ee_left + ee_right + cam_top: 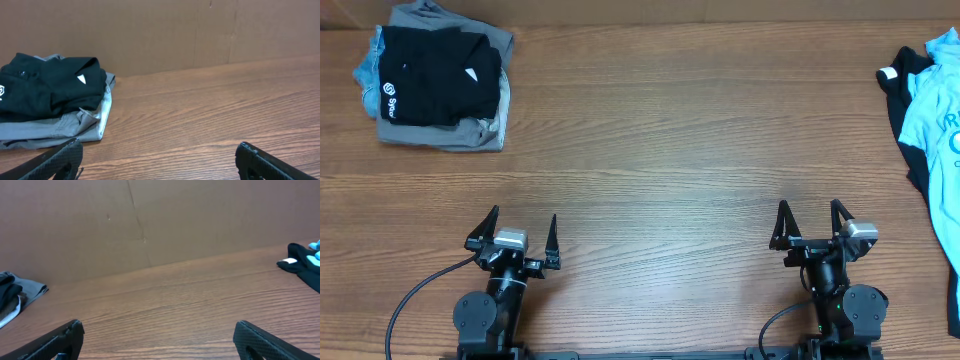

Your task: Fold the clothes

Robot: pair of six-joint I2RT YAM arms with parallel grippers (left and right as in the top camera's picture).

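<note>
Raised at near tabletop (660,150) edge. Left pincer (523,226), right pincer (809,216) spread, empty, well apart from black T-shirt (430,85).

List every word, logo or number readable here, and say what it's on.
"R" (apparently): dark print on the light blue shirt, the rest cut off by the picture's edge.
On the white tag beside it: nothing readable.
On the black shirt: a white round logo with lettering, too small to read.

The table (670,160) is brown wood with clear grain and a dull sheen. The black shirt (430,85) and grey garment (440,135) are soft matt cloth. The wall (200,30) looks like plain cardboard.
</note>
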